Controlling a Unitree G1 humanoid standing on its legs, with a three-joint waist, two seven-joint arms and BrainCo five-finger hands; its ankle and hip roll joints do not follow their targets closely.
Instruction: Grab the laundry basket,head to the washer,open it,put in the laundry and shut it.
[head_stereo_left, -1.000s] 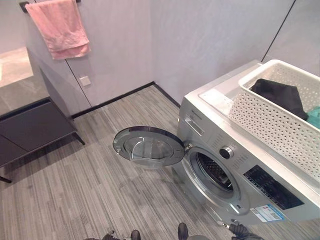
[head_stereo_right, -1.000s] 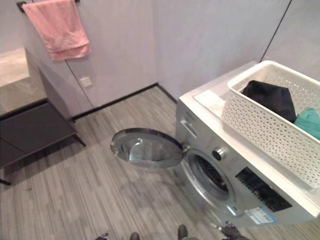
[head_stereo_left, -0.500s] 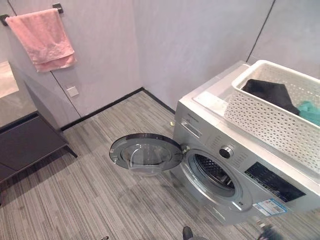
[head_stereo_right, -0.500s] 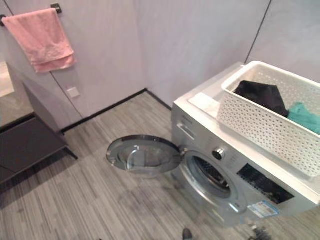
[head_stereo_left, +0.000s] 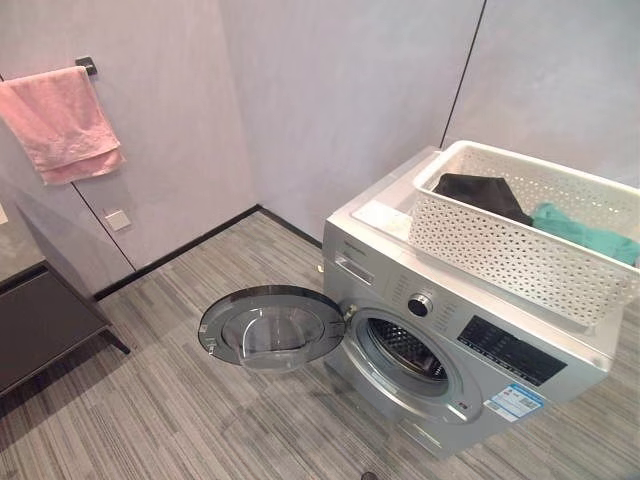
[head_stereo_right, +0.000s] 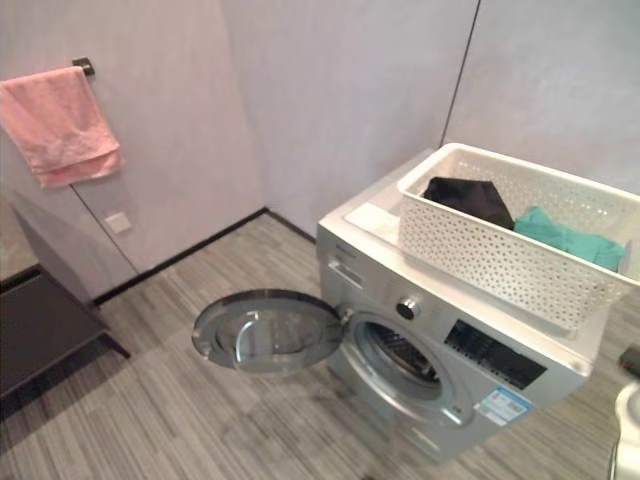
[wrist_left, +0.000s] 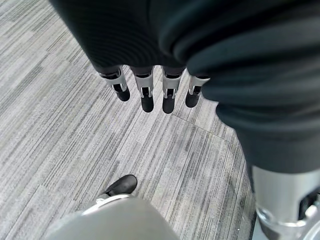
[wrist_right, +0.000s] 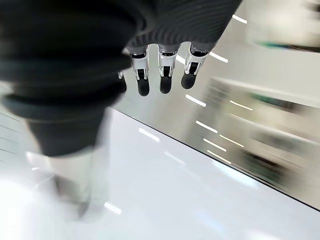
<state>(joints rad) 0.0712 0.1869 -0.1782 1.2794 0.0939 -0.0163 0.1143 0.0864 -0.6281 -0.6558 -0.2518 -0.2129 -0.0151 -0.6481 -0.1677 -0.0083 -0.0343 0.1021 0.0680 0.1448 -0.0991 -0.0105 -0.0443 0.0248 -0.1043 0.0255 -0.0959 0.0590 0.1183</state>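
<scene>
White perforated plastic laundry basket (head_stereo_left: 520, 240) is seen resting on top of the silver front-loading washer (head_stereo_left: 450, 350), with a black garment (head_stereo_left: 478, 193) and a teal garment (head_stereo_left: 580, 228) lying inside it. The washer's round glass door (head_stereo_left: 270, 328) is swung fully open over the grey striped floor (head_stereo_left: 150, 400), and a pink towel (head_stereo_left: 60, 122) is hung on a wall bar. The left robot hand (wrist_left: 150, 90) and the right robot hand (wrist_right: 162, 72) are each held empty, fingers straight and relaxed.
</scene>
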